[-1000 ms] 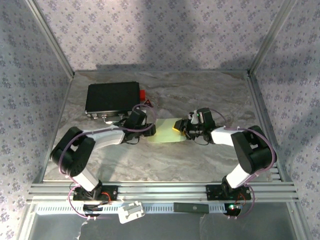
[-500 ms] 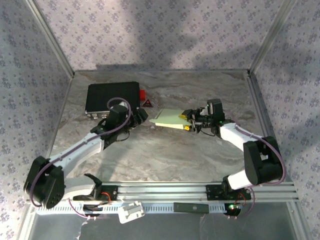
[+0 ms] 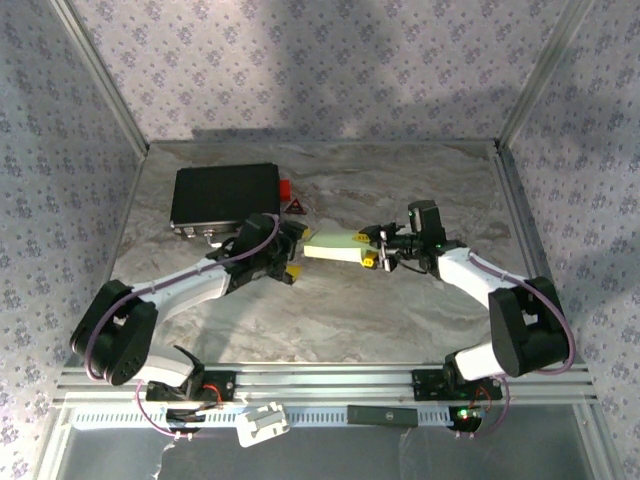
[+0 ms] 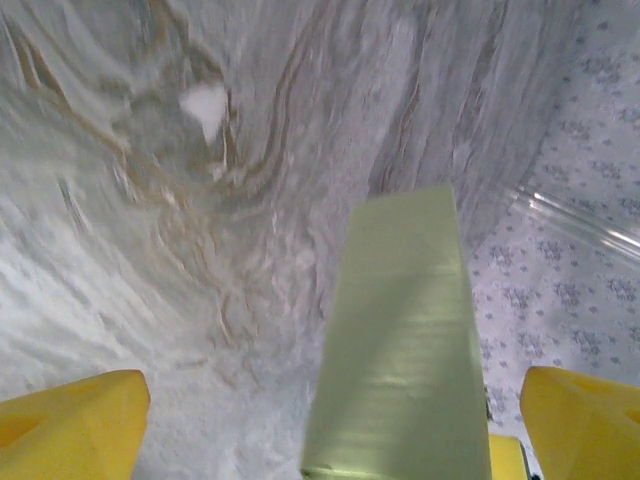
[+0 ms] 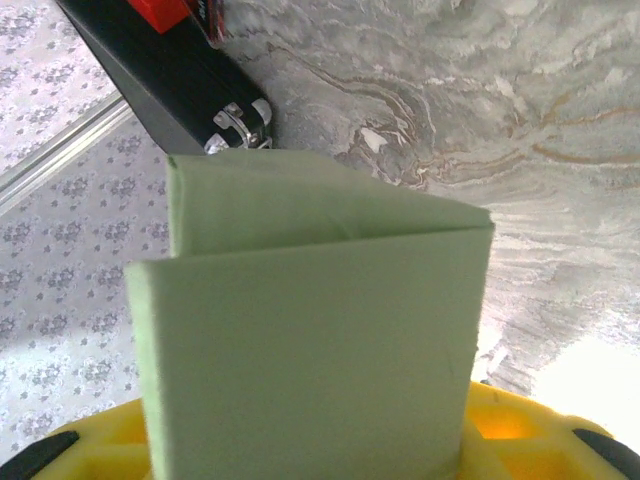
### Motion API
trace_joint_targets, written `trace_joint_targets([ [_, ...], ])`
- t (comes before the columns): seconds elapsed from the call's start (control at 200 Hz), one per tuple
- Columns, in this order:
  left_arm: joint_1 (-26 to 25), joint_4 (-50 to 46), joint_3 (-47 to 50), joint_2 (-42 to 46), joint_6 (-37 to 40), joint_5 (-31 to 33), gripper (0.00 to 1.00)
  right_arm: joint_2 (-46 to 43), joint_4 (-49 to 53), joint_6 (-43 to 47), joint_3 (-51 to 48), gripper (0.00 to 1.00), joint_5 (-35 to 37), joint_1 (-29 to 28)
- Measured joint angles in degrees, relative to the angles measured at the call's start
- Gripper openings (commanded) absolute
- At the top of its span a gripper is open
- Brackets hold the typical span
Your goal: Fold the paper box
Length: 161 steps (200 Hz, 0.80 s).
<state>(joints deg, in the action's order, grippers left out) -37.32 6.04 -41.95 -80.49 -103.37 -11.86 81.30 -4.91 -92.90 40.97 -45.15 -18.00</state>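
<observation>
1. Since half a second ago, the left gripper (image 3: 296,254) has swung from beside the black case (image 3: 224,194) back toward the left end of the paper box (image 3: 334,245). The box now is tipped more than it was then.
2. Left gripper: jaws spread wide and holding nothing. In the left wrist view, its yellow fingertips (image 4: 70,425) stand well apart on either side of the box's near end, with no contact.
3. Right gripper (image 3: 366,248): jaws closed partway, clamping the right end of the box. The right wrist view shows the pale green cardboard seated between the yellow fingers.
4. Paper box: folded into a rectangular box shape, near the middle of the marbled table (image 3: 400,320), between the two grippers. It appears raised off the surface.
5. Black case: at the far left of the table, apart from the box.
</observation>
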Motion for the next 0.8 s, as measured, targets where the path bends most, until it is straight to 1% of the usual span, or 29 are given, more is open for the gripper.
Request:
trace_joint_targets([
  [0.14,-0.7,3.3,0.4,0.0,-4.6,0.8,0.87,0.0,-0.2,-1.4,-0.1,0.45,1.2,-2.1],
  [0.18,-0.7,4.1,0.5,0.0,-5.6,1.0,0.84,0.0,-0.7,-1.9,-0.4,0.44,1.4,-2.6],
  [0.435,-2.4,6.0,1.7,-1.4,-10.3,2.0,0.55,0.0,-2.6,-4.2,-1.7,0.44,3.5,-4.5],
  [0.545,-2.7,5.2,1.7,-1.3,-10.8,2.4,0.48,0.0,-3.0,-4.5,-1.8,0.51,3.8,-4.6],
  [0.62,-2.9,4.1,1.7,-0.5,-11.1,2.8,0.43,0.1,-3.0,-4.6,-2.0,0.57,3.8,-4.7],
  [0.695,-3.0,2.1,1.7,1.1,-11.4,3.5,0.41,0.2,-3.1,-4.4,-2.1,0.63,3.8,-5.0],
  [0.805,-3.3,-1.7,1.6,3.7,-11.6,4.6,0.35,0.3,-2.2,-2.6,-2.0,0.71,4.0,-5.0],
])
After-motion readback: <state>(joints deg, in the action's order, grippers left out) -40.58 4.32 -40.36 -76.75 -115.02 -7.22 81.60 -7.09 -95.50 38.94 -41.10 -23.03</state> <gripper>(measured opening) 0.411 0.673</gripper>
